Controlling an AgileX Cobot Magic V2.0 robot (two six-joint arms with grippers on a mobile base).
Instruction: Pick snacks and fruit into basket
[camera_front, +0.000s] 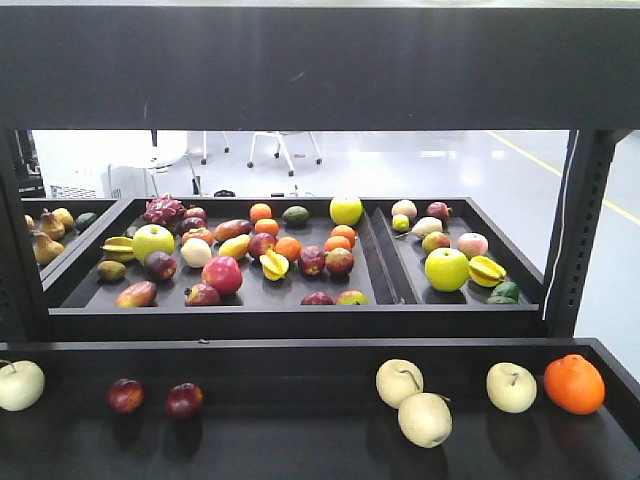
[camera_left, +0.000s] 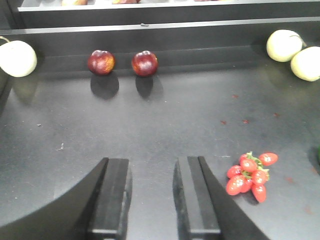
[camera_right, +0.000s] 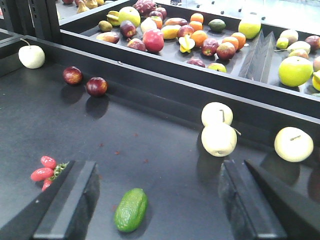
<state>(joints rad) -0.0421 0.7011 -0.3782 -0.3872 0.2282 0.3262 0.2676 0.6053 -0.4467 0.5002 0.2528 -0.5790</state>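
Note:
Loose fruit lies on the near black shelf. There are two dark red ones, pale yellow ones, an orange one, a green avocado and a strawberry cluster. My left gripper is open over bare shelf, with the strawberries to its right. My right gripper is wide open low over the shelf; the avocado lies between its fingers, nearer the left one. No snacks and no basket are in view.
Behind a raised black rim sits a divided tray with several more fruits. A dark shelf beam hangs overhead and an upright post stands at the right. A second tray holds pears at the far left.

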